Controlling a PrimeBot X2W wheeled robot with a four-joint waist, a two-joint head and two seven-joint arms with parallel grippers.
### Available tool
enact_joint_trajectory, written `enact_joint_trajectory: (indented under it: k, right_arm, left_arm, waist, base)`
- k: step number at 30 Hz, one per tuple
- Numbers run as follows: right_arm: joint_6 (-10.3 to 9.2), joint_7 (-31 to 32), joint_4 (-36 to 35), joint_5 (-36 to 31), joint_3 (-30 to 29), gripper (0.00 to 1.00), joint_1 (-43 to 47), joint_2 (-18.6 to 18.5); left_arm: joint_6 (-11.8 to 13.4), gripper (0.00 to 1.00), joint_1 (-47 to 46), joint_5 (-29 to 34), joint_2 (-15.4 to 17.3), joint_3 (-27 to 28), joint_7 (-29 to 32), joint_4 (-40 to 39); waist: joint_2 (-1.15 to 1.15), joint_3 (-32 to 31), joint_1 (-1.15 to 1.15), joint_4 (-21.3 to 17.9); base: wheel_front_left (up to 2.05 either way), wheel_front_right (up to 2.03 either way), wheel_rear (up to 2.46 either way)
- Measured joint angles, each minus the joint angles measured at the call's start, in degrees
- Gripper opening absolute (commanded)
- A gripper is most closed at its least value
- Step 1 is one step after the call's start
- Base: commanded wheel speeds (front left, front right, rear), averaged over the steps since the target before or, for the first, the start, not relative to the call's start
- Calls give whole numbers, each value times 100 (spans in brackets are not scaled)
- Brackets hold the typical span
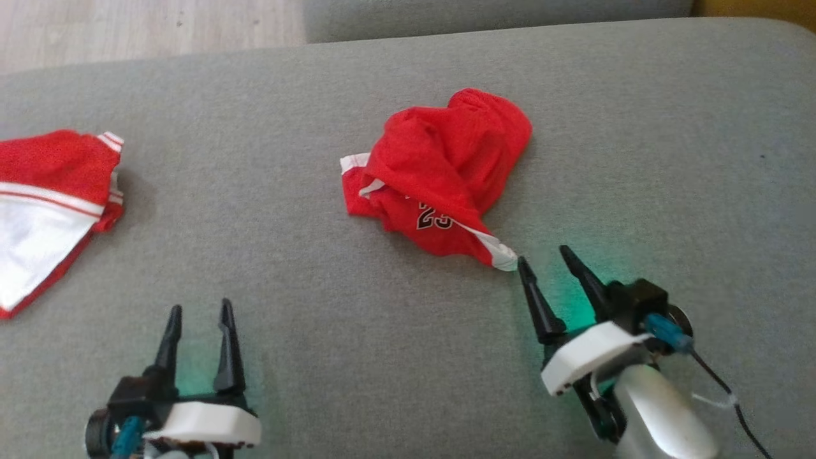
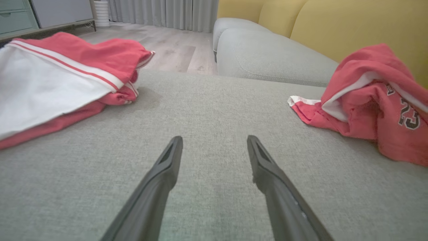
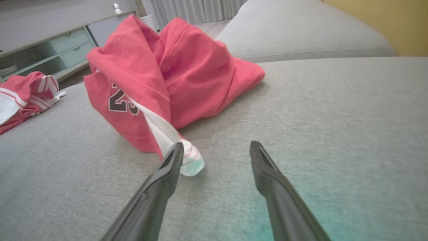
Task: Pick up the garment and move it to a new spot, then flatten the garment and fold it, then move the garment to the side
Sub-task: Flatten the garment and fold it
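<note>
My right gripper [image 1: 543,255] has its two dark fingers spread as wide as they go and holds nothing. It sits low over the grey sofa cushion [image 1: 637,159], fingers pointing up and to the left in the head view. The left-hand finger ends right at the white, red-striped sleeve tip [image 3: 190,164]. I cannot tell whether it touches the cloth or only stands just beside it. The other finger is over bare cushion, so the tip is not yet between the two.

That sleeve tip is the nearest corner of the garment [image 1: 440,172], which lies in a crumpled heap near the middle of the cushion. Red mesh is bunched over itself, with a white edge showing on its left side. The number print [image 1: 435,218] is partly hidden in a fold.

My left gripper [image 1: 200,305] is equally wide open and empty. It rests over bare cushion at the lower left, well apart from the garment. Further left a second red and white cloth [image 1: 51,204] lies at the edge of the head view, and I leave it alone.

I judge this to be the very start, the reach for the pick-up, with nothing moved, flattened or folded. Next I would need to shift the right gripper a little toward the heap so the sleeve tip sits between the fingers, then close and lift. A pinch on so thin a corner may slip or lift only the sleeve, so a deeper bite looks safer.
</note>
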Motion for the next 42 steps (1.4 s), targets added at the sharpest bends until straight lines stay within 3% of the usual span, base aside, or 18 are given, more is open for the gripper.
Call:
enact_joint_trajectory:
  k: [13, 14, 15, 16, 17, 22, 28, 32, 37, 42]
  right_arm:
    - [0, 5, 1184, -15, 639, 100, -828, -30]
    - [0, 5, 1230, -15, 662, 91, -838, -30]
    - [0, 5, 1266, -15, 679, 72, -842, -30]
    - [0, 5, 1319, 2, 704, 42, -850, -33]
    - [0, 5, 1300, 10, 704, 0, -853, -37]
    - [0, 7, 701, 34, 387, 0, -921, -202]
    - [0, 7, -387, -120, -303, 0, -1261, -814]
    - [0, 7, -869, -248, -363, 0, -2015, -1249]
    - [0, 14, -878, -250, 145, 0, -3137, -1601]
    - [0, 134, -582, -199, 1066, 0, -4082, -1512]
  left_arm:
    - [56, 100, -49, -176, -9, -375, -4, 79]
    - [57, 100, -59, -176, -9, -376, -4, 80]
    - [58, 100, -72, -177, -9, -376, -4, 80]
    - [62, 100, -108, -182, -9, -375, -4, 79]
    - [62, 100, -119, -182, -9, -375, -4, 77]
    - [63, 100, -120, -232, -10, -374, -4, 77]
    - [63, 100, -113, -272, -9, -393, -4, 100]
    - [108, 100, -90, -314, -9, -464, -4, 168]
    - [109, 100, -82, -353, -10, -623, -4, 219]
    - [114, 100, -41, -467, -10, -779, -4, 247]
  waist:
    - [0, 182, 0, 406]
    - [0, 189, 0, 419]
    - [0, 195, 0, 428]
    - [0, 200, 0, 436]
    - [0, 202, 0, 436]
    - [0, 188, 0, 405]
    - [0, 38, 0, 351]
    - [0, -105, 0, 329]
    - [0, -220, 0, 380]
    - [0, -270, 0, 530]
  base:
    - [0, 0, 0]
    - [0, 0, 0]
    - [0, 0, 0]
    - [0, 0, 0]
    - [0, 0, 0]
    - [0, 0, 0]
    - [0, 0, 0]
    - [0, 0, 0]
    - [0, 0, 0]
    - [0, 0, 0]
